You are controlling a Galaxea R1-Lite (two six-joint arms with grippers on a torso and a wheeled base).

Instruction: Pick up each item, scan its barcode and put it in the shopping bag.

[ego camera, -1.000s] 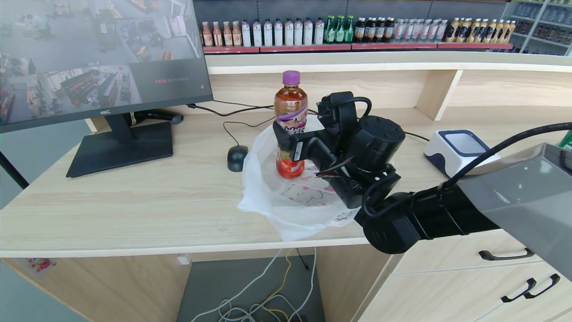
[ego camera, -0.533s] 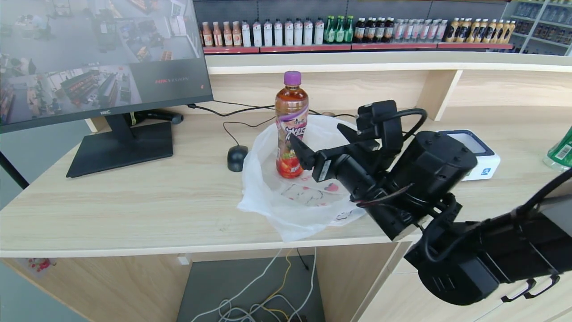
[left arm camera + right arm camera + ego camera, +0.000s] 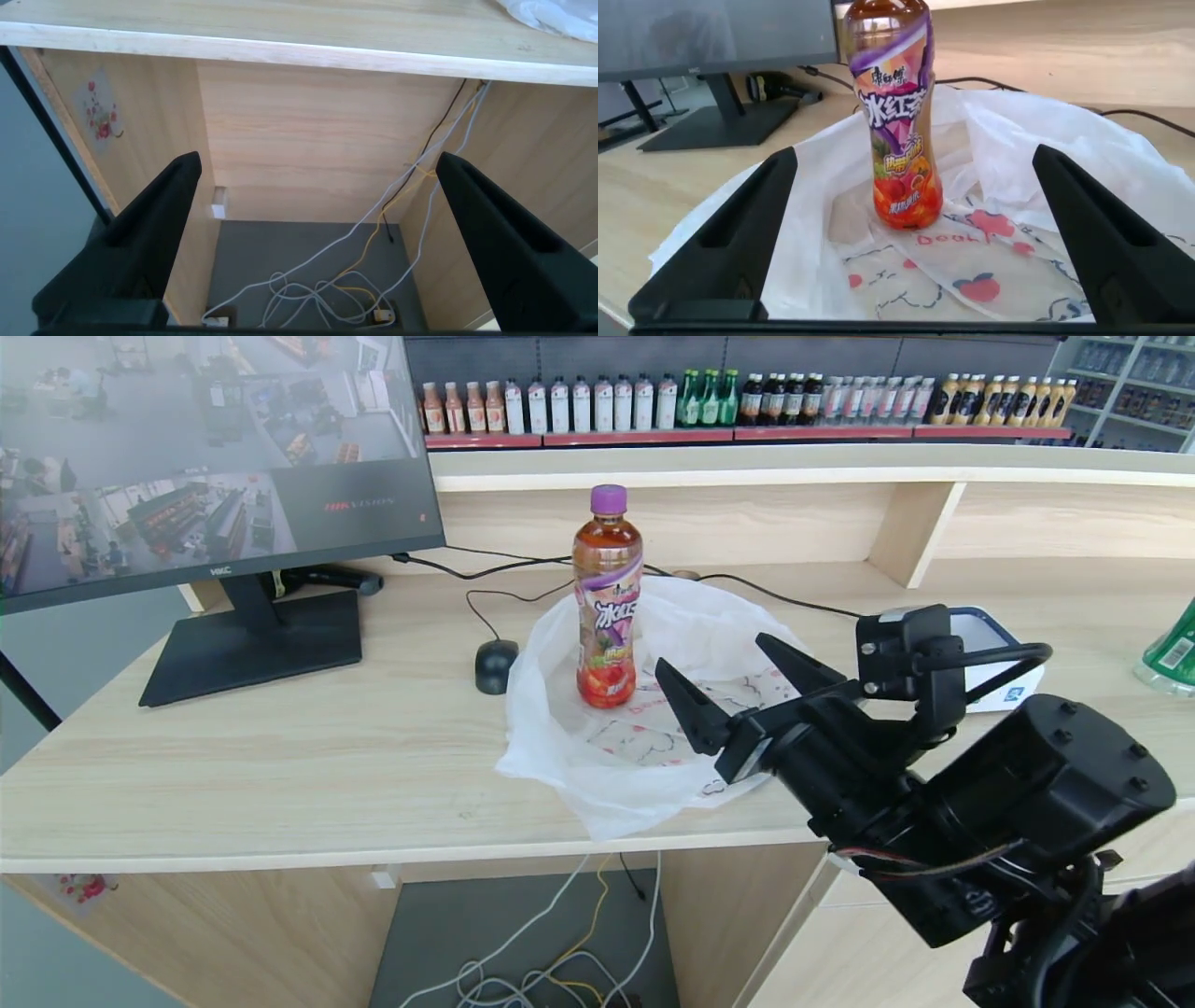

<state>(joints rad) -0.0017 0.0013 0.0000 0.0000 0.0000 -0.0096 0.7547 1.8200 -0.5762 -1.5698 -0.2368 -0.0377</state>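
Lower right of the head view: the right gripper [image 3: 711, 651] is spread and empty, apart from the bottle [image 3: 607, 607]. The left gripper [image 3: 318, 233], also spread, is higher than the counter [image 3: 280, 47].

Frame centre: the bottle stands upright on the shopping bag [image 3: 560, 747], so this item appears deposited.

Next move, as judged: fetch the green item [image 3: 1172, 658] at the right edge and present its barcode to the scanner [image 3: 978, 627].

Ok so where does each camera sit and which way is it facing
Head view: on the head, looking down at the counter, bottle and shopping bag; open right hand shows.
Left wrist view: above the counter's top, facing cables beneath; open left hand frames it.
Right wrist view: above the counter, facing the bottle; its hand frames it.
Head and right wrist share bottle and shopping bag.
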